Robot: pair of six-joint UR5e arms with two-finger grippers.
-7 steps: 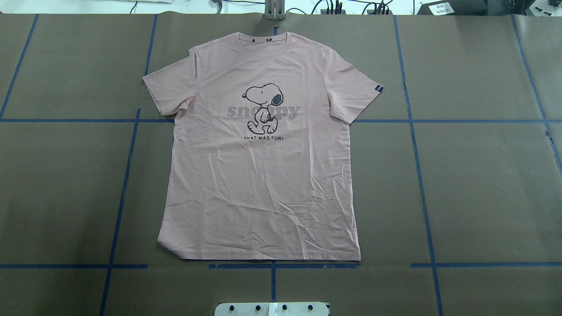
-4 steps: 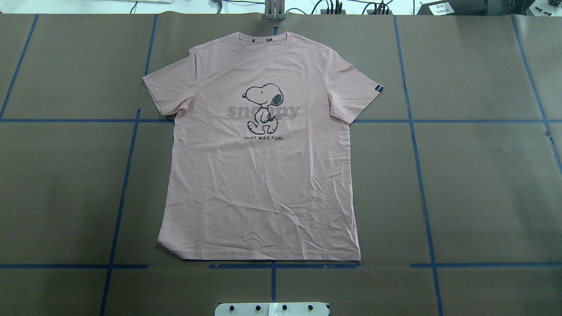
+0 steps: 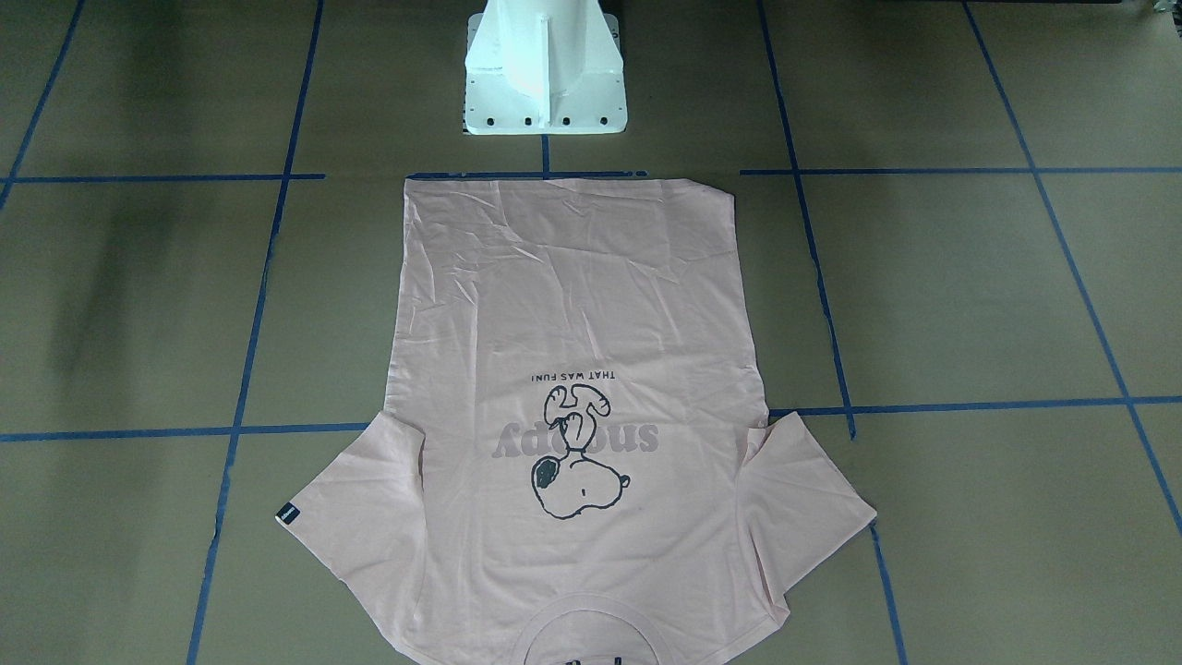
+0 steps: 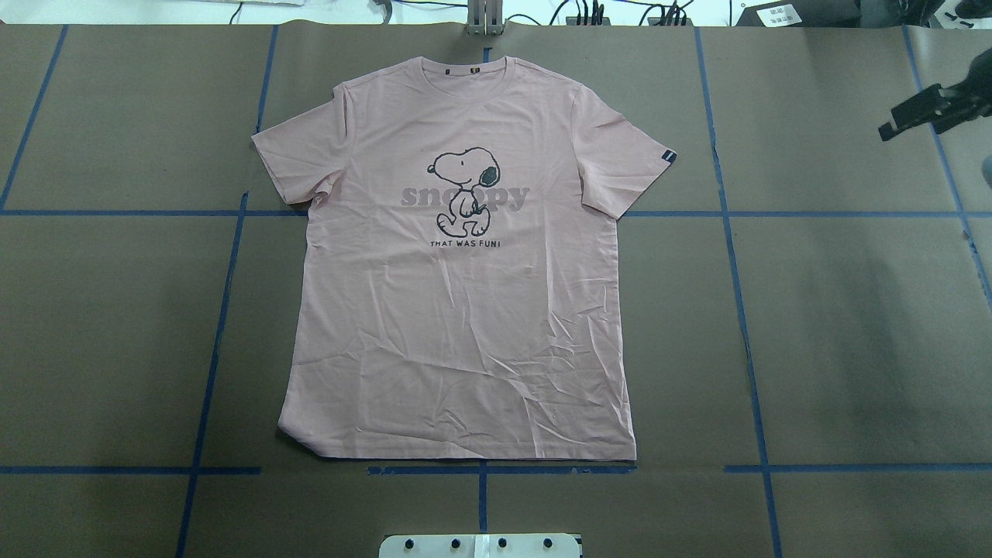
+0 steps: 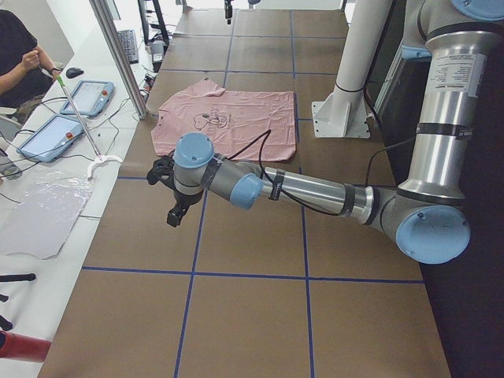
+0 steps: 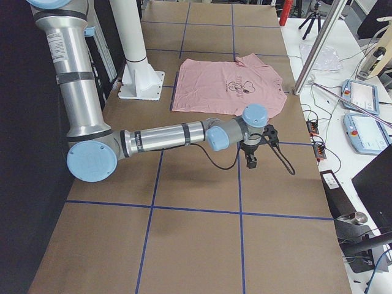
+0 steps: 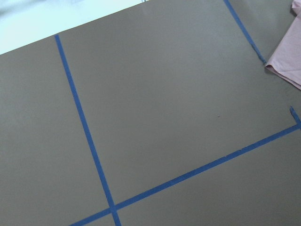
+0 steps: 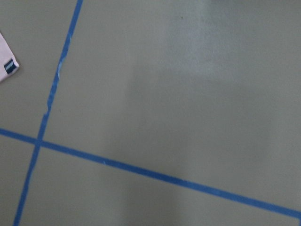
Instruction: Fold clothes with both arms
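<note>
The pale pink T-shirt (image 4: 465, 325) lies flat with its print up in the middle of the table, collar toward the far edge and hem near the robot base. Its sleeve tag (image 4: 669, 156) sits on the overhead view's right. My right gripper (image 4: 888, 130) hangs above bare table far to the shirt's right; it is open. My left gripper (image 5: 175, 214) shows only in the exterior left view, hovering over the table well clear of the shirt (image 5: 228, 118); it is open. Each wrist view catches only a sleeve corner (image 7: 288, 56).
Brown paper with a blue tape grid (image 4: 744, 325) covers the table. The white pedestal base (image 3: 545, 83) stands just behind the hem. Beyond the far edge are a metal post (image 5: 118, 55), tablets (image 5: 87, 96), cables and a seated person (image 5: 20, 55).
My right gripper has come into the overhead view at its upper right edge. The shirt has not moved.
</note>
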